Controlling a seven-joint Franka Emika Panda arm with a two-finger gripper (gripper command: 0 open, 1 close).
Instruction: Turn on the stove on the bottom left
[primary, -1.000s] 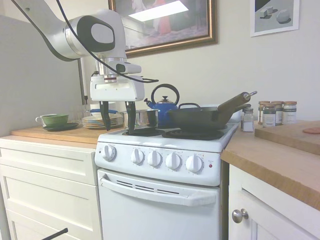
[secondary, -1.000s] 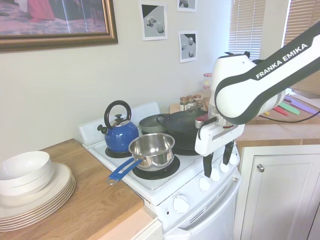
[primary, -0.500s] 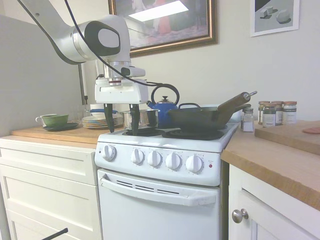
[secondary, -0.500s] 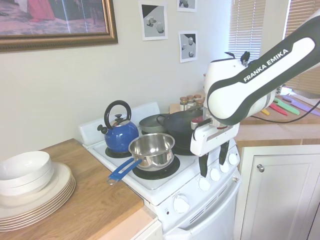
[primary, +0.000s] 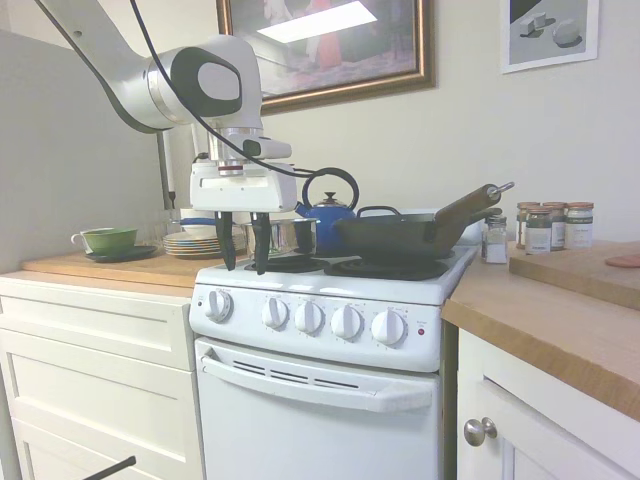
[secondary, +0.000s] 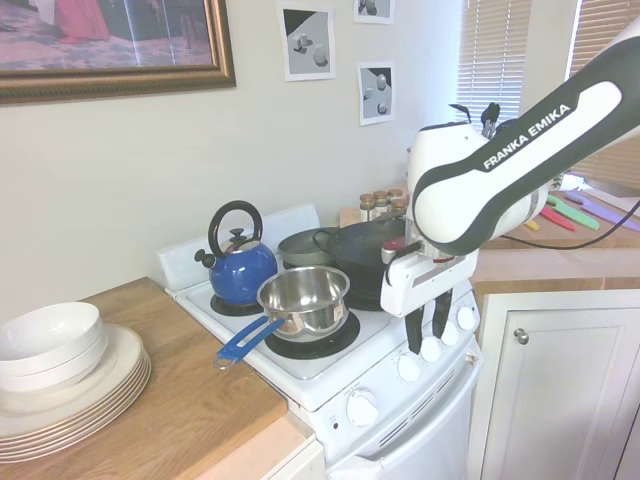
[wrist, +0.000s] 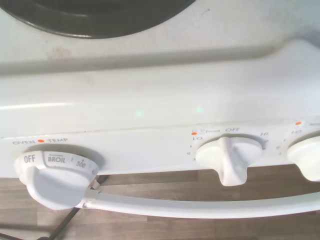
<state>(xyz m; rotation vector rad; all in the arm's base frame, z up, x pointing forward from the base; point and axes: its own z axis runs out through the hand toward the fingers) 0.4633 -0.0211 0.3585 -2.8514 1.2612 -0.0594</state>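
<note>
The stove (primary: 320, 292) is a narrow white range with five round knobs along its front panel and a small red light (primary: 421, 331) at the right end. My gripper (primary: 245, 265) hangs fingers-down over the stove's front left edge, above the gap between the leftmost knob (primary: 218, 305) and the second knob (primary: 275, 313). It is open with a narrow gap and holds nothing, as the second exterior view of the gripper (secondary: 426, 342) also shows. In the wrist view the oven temperature knob (wrist: 50, 177) reads OFF, and the knob (wrist: 230, 159) marked Front points at OFF.
A steel saucepan (secondary: 303, 298) with a blue handle sits on the front left burner just behind the gripper. A blue kettle (secondary: 240, 270) and a dark wok (primary: 400, 235) fill other burners. Plates (secondary: 70, 385), a green cup (primary: 108, 238) and spice jars (primary: 550, 227) stand on the wooden counters.
The gripper sank a little and shifted along the stove's front edge toward the second knob. Its fingers have drawn closer together.
</note>
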